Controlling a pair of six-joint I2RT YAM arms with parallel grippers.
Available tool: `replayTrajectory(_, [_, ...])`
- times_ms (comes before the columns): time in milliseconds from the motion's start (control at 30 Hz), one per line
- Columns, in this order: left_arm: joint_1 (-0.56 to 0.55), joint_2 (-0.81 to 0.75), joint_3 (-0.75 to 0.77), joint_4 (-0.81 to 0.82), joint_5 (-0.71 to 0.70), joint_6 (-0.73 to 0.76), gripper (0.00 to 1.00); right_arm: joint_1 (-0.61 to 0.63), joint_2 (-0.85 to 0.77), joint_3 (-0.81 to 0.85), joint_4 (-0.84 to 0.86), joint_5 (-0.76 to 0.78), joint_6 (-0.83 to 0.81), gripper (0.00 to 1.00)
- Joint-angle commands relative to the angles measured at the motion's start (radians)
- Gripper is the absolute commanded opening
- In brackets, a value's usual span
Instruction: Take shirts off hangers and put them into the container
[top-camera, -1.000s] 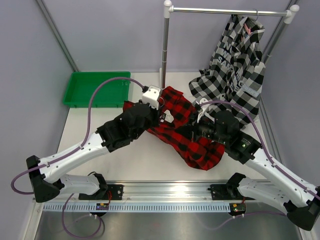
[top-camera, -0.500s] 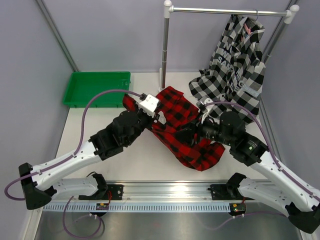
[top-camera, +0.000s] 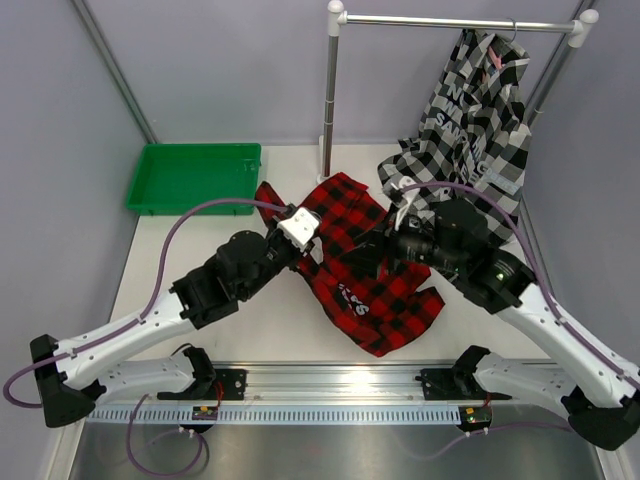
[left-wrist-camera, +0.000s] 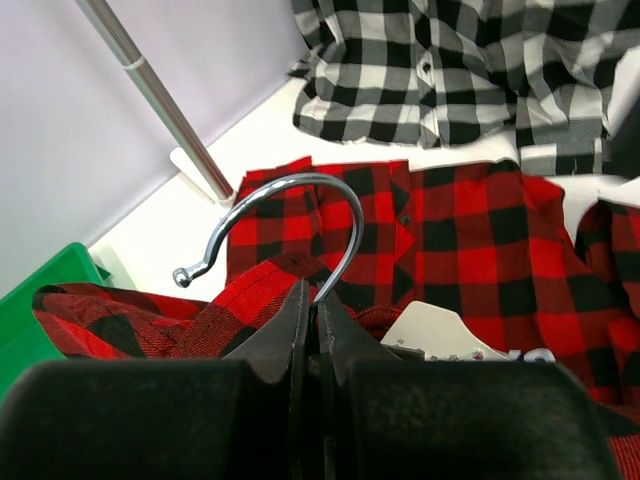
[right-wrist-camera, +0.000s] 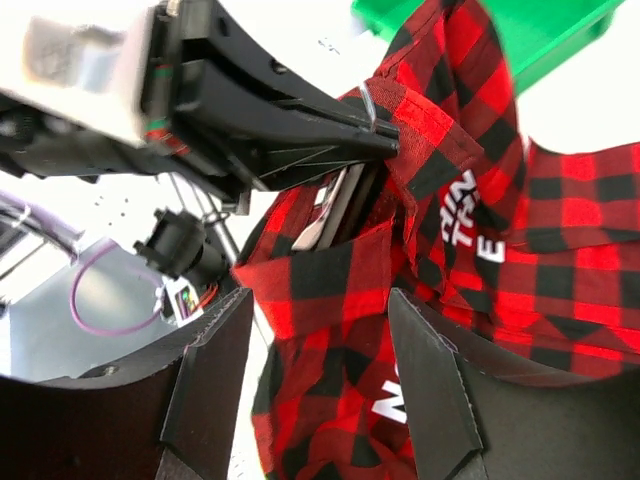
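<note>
Over a white table (top-camera: 265, 335): pinching the hanger hook (left-wrist-camera: 290, 179) tight with the left fingers (left-wrist-camera: 283, 335), holding the right fingers (right-wrist-camera: 432, 395) wide apart by the red shirt (top-camera: 350, 215).

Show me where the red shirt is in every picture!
Top external: red shirt lies in the middle.
Left wrist: shirt spreads across the middle and right, behind the hanger.
Right wrist: shirt fills the right side.
Shared landmark: green tray, upper left, left edge, top right.
</note>
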Motion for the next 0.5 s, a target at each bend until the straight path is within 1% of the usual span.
replayTrajectory(0, [0.000,-0.057,-0.029,0.105,0.044,0.040,0.00,0.013,0.075,0.031,0.038,-0.116,-0.033,0.66])
replayTrajectory(200, [0.002,-0.089,-0.076,0.133,0.017,0.061,0.00,0.014,0.145,0.044,0.097,-0.231,-0.067,0.66])
replayTrajectory(467, [0.003,-0.069,-0.075,0.133,0.018,0.044,0.00,0.023,0.221,0.040,0.135,-0.295,-0.093,0.65])
